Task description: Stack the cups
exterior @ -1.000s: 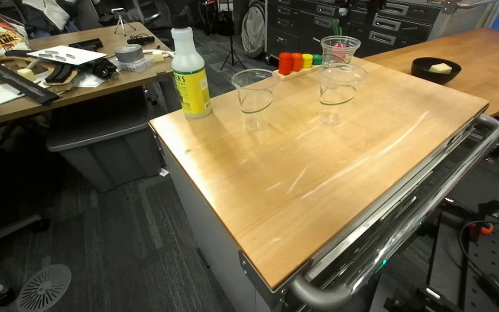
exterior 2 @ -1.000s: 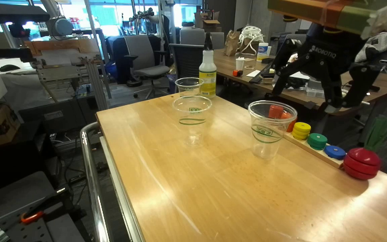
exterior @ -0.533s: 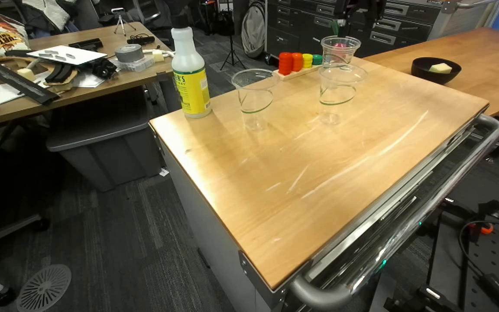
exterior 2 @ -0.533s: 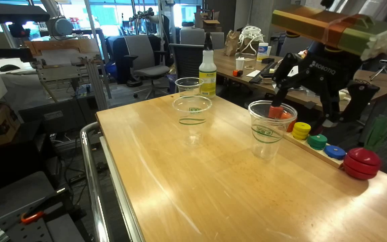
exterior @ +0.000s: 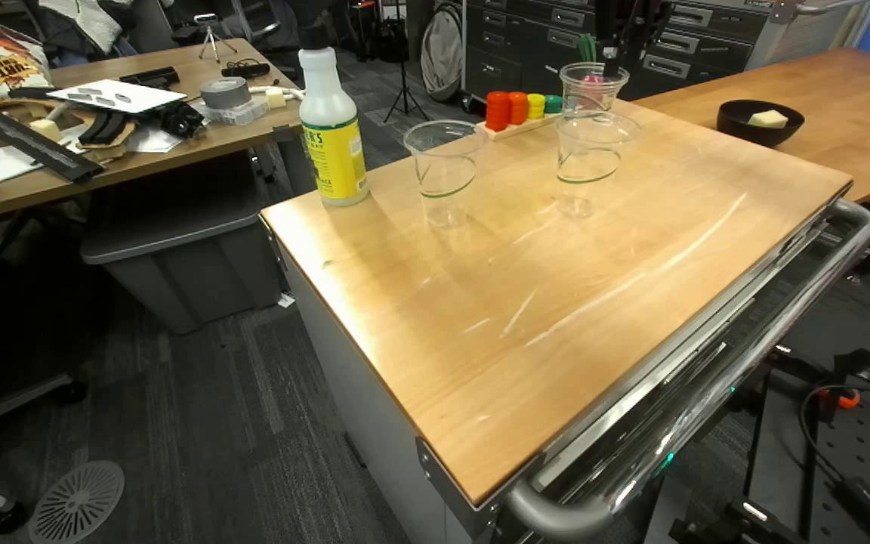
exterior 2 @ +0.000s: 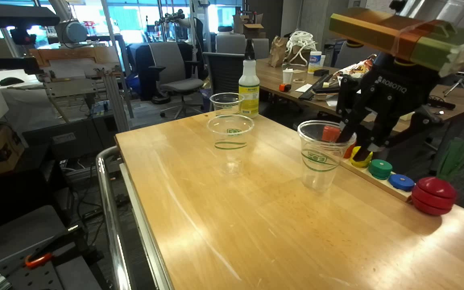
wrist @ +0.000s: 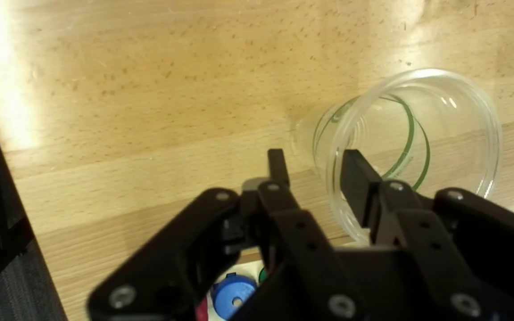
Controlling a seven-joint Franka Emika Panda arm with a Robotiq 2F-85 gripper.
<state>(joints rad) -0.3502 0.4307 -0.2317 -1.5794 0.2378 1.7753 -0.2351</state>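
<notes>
Three clear tumblers with green markings stand upright and apart on the wooden table. One cup [exterior 2: 318, 159] is beside a row of coloured discs, and my gripper [exterior 2: 353, 146] is at its rim. The wrist view has that cup's rim [wrist: 491, 133] running between my partly closed fingers [wrist: 278, 166]. One fingertip is over the cup's mouth, the other outside, with a gap on the outer side; contact on the inner side I cannot tell. A middle cup [exterior 2: 230, 146] partly covers a far cup [exterior 2: 226, 105] near the spray bottle; the far cup also shows in an exterior view [exterior: 446, 177].
Coloured discs on a wooden strip, among them a blue disc [wrist: 234, 295], lie close under my gripper. A red radish toy [exterior 2: 434, 196] sits at the strip's end. The spray bottle [exterior 2: 249, 94] stands at a corner of the table [exterior 2: 280, 241]. A metal rail [exterior: 677, 431] runs along one edge.
My gripper has come down to the rim of the cup beside the discs. Its fingers have drawn much closer together in the last half second. The cups have not moved.
</notes>
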